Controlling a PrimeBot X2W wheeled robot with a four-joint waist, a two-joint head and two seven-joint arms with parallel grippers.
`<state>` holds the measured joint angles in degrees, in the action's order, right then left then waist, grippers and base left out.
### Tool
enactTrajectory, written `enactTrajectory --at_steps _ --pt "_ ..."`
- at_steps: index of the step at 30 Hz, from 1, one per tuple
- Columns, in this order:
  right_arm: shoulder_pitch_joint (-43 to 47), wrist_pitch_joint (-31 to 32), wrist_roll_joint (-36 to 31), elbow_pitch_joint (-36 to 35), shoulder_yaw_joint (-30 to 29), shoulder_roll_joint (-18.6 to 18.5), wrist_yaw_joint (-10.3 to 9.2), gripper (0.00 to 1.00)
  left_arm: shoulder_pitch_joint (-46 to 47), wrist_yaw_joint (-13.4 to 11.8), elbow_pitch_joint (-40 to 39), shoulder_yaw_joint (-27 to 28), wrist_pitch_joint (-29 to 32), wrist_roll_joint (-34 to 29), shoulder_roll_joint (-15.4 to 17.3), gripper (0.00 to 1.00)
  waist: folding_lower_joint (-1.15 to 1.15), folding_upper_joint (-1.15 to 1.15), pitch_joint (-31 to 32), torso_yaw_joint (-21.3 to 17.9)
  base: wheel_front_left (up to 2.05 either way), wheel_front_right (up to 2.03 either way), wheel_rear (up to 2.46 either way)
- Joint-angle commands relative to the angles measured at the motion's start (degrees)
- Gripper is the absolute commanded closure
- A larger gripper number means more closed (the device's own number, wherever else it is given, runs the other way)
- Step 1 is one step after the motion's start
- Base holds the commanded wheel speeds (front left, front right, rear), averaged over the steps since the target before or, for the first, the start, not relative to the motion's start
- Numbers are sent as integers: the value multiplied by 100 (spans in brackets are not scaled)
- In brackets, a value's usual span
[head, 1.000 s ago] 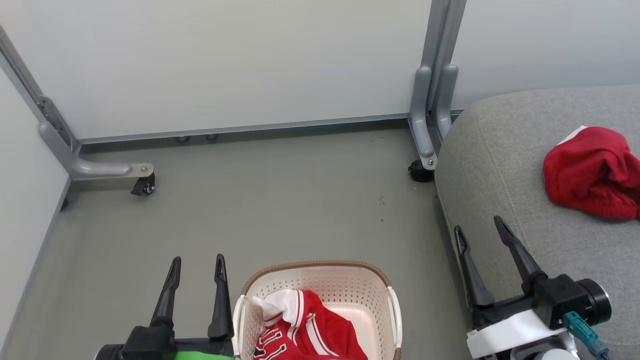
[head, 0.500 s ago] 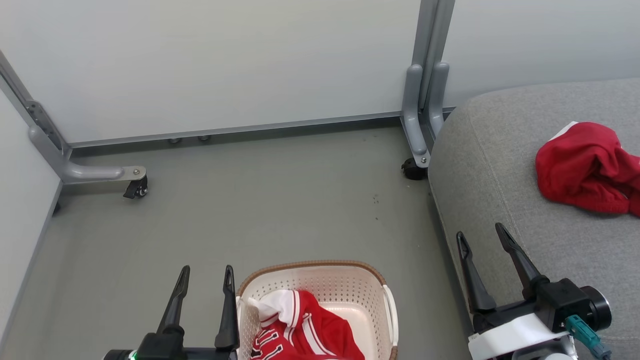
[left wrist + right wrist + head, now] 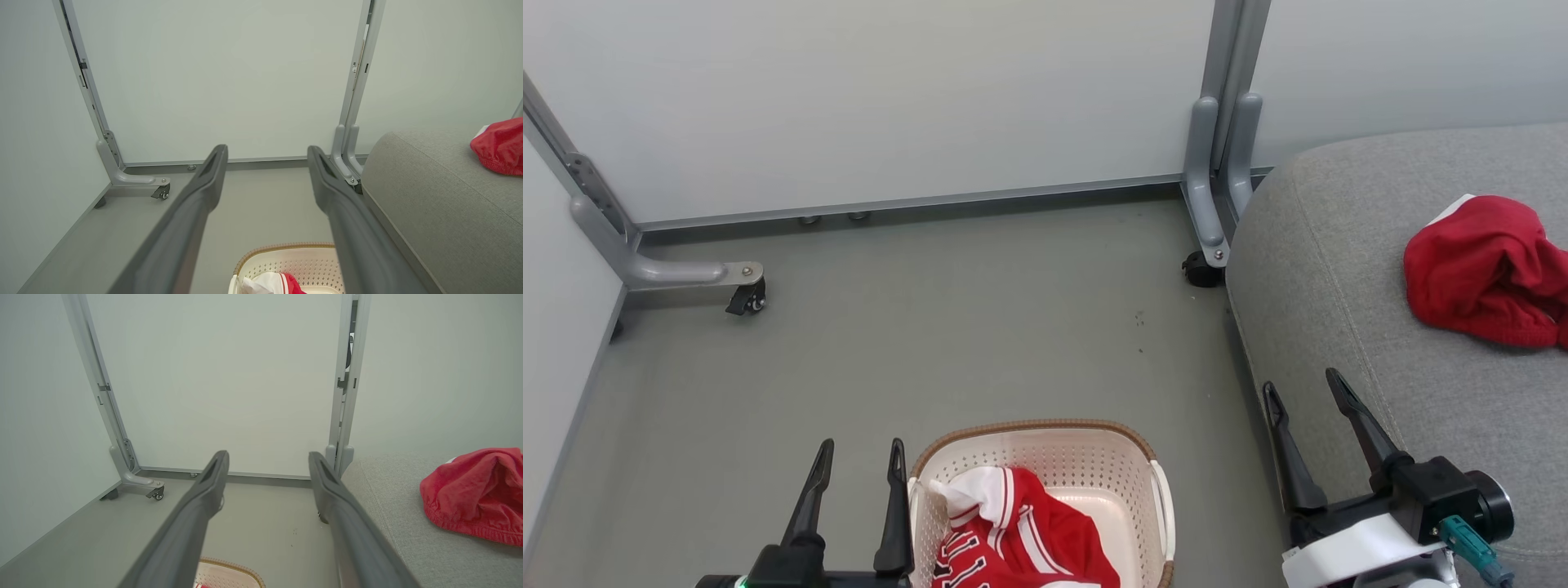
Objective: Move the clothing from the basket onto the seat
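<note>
Head view has shifted slightly in the last second. I judge the camera turned, so the job stands half done. The seat (image 3: 1339, 327) holds one crumpled red garment (image 3: 1482, 273). The basket (image 3: 1033, 426), on the floor (image 3: 931, 327), holds the bunched jersey (image 3: 1029, 535), perhaps more underneath. The left gripper (image 3: 862, 445) and right gripper (image 3: 1298, 380) gape empty.

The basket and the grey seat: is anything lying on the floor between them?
No. In the head view, a strip of bare grey floor separates the basket from the seat.
</note>
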<state>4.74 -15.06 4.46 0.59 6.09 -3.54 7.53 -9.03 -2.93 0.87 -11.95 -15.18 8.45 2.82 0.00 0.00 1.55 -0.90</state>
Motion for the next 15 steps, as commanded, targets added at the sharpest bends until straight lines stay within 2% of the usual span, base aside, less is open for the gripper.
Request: enactTrajectory --at_steps 1,15 --pt "30 -17 50 22 15 -9 -8 0 24 11 22 -1 5 30 14 0 0 0 -2 -5 0 0 0" --pt "33 -17 189 54 -22 -74 -8 0 123 -11 63 -94 5 53 14 0 0 0 -96 8 0 0 0"
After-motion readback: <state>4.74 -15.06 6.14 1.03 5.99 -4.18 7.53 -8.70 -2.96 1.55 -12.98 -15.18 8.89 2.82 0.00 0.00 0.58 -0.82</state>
